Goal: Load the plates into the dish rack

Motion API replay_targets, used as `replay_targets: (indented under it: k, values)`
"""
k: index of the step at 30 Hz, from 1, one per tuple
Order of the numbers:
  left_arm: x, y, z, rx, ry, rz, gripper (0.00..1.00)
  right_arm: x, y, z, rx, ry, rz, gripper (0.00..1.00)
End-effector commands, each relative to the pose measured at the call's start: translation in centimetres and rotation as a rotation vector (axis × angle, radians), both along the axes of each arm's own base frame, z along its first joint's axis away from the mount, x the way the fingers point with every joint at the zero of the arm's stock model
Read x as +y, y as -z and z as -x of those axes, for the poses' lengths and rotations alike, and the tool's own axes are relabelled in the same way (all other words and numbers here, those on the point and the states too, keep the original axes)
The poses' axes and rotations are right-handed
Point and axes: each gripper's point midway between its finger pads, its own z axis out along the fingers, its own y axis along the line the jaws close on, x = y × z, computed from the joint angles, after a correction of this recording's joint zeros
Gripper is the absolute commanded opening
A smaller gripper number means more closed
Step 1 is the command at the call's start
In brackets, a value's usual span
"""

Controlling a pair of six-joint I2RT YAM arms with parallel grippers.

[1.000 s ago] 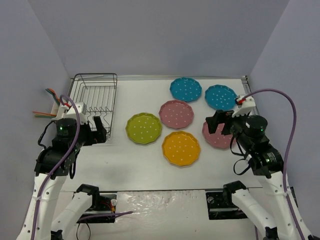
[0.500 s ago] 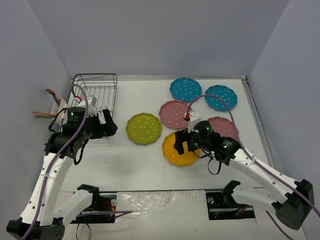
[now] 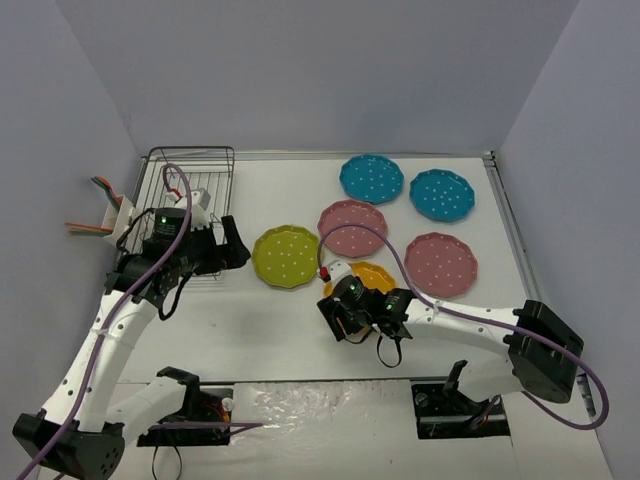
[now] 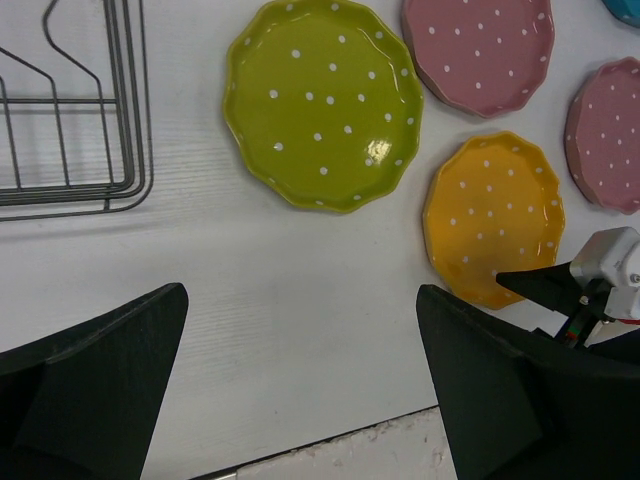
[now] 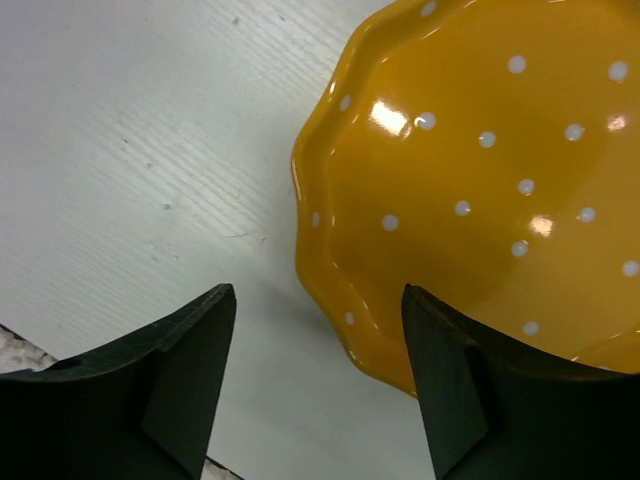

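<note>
- White table [image 3: 250, 330] between pale grey walls.
- Right gripper [image 5: 318, 300]: partly open, straddling the near-left rim of the glossy orange plate [image 5: 480, 180] without clamping it.
- Left gripper [image 4: 300, 295]: wide open and empty, above the table near the green plate [image 4: 320, 100].
- Dish rack [image 3: 190, 185] stands far left.
- Pink plates [image 3: 352, 228] and blue plates [image 3: 371, 178] lie flat, far right.

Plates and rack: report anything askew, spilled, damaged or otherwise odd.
Nothing stands out. All six plates lie flat and unbroken on the table: teal plate, second teal plate, pink plate, second pink plate, green plate, orange plate. The rack stands square at the far left. No spill shows.
</note>
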Motion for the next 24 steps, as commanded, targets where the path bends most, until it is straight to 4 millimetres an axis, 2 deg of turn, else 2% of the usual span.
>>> replay_targets:
  k: [1, 4, 11, 21, 24]
  values:
    - [-2.0, -0.6, -1.2, -0.033, 0.012, 0.037, 0.97, 1.2, -0.3, -1.1, -0.040, 0.046, -0.040, 0.57]
    - [-2.9, 0.0, -1.4, -0.019, 0.025, 0.035, 0.97, 1.5, 0.3, -0.8, -0.027, 0.048, -0.025, 0.51]
    - [-3.9, 0.6, -1.4, -0.001, 0.035, 0.025, 0.97, 1.3, 1.3, 0.3, 0.001, 0.079, -0.007, 0.48]
    - [-5.1, 1.6, -1.1, 0.019, 0.051, 0.041, 0.97, -0.8, 2.2, 0.4, -0.002, 0.127, 0.104, 0.46]
    - [-5.1, 2.3, -1.0, 0.033, 0.048, 0.042, 0.97, -0.7, 2.4, 0.3, 0.003, 0.132, 0.115, 0.43]
